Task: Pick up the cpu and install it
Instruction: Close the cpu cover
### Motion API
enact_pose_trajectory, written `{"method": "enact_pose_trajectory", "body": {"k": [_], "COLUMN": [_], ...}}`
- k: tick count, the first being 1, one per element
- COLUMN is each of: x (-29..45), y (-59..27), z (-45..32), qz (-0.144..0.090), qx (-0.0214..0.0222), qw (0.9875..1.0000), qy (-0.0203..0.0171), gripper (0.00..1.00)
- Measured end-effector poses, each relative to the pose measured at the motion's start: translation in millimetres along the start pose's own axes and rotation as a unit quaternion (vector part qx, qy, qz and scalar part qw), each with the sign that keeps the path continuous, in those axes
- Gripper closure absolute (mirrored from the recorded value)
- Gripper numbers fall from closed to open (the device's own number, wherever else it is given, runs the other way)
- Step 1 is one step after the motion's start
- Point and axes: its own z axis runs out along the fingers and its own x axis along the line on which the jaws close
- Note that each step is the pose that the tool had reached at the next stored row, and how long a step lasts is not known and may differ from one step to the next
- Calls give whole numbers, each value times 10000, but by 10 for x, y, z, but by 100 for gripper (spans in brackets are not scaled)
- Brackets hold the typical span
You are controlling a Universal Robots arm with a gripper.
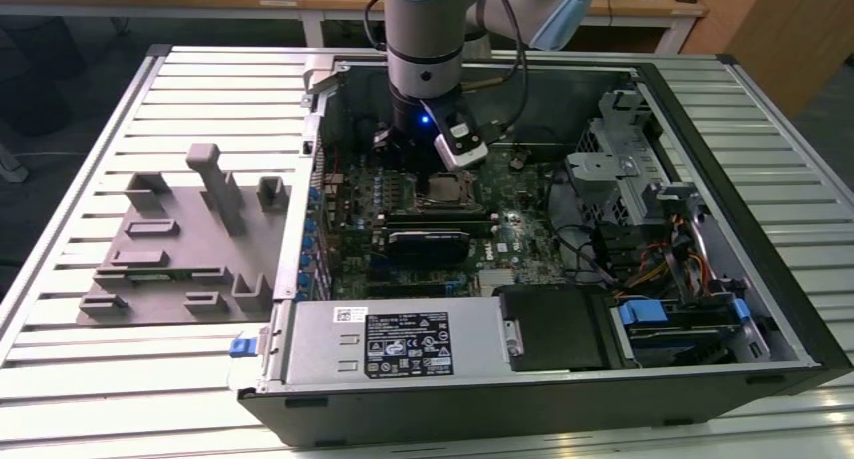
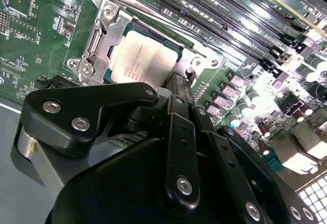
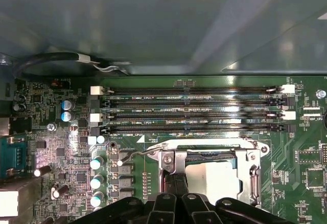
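Observation:
The cpu (image 2: 145, 60) is a flat silver square lying inside the motherboard socket, with the metal frame (image 2: 102, 17) around it. It also shows in the first wrist view as the cpu (image 3: 212, 180) and in the exterior view as the cpu (image 1: 445, 189), in the middle of the open computer case. My gripper (image 2: 179, 81) hangs just over one edge of the socket, its two thin black fingers drawn together with nothing between them. In the first wrist view the gripper (image 3: 173, 183) stands beside the chip, near the socket's lever (image 3: 135, 154).
Memory slots (image 3: 194, 109) run beside the socket. Case walls (image 1: 320, 129) enclose the board, with a drive cage (image 1: 641, 189) on the exterior view's right and a power supply (image 1: 387, 344) in front. A grey holder block (image 1: 174, 249) lies on the slatted table at the exterior view's left.

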Motion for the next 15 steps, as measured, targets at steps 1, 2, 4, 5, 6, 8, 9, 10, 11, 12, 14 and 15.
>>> {"method": "enact_pose_trajectory", "body": {"k": [1, 2, 4, 5, 6, 8, 9, 10, 11, 12, 14, 15], "x": [-4, -8, -14, -16, -18, -24, -28, -32, -35, -35, -35, -36], "y": [0, 0, 0, 1, 1, 1, 1, 1, 1, 1, 2, 2], "z": [1, 2, 1, 1, 1, 2, 2, 2, 2, 2, 1, 1], "qz": [0, 0, 0, 0, 0, 0, 0, 0, 0, 0, 1, 0], "qx": [-1, -1, -1, 0, 0, 0, 0, 0, 0, -1, 0, -1], "qw": [10000, 10000, 10000, 10000, 10000, 10000, 10000, 10000, 10000, 10000, 10000, 10000], "qy": [-1, -1, 0, 0, 0, 0, 0, 0, 0, 0, 1, 1], "gripper": [89, 89, 89, 89, 89, 89, 89, 89, 89, 89, 89, 89]}}
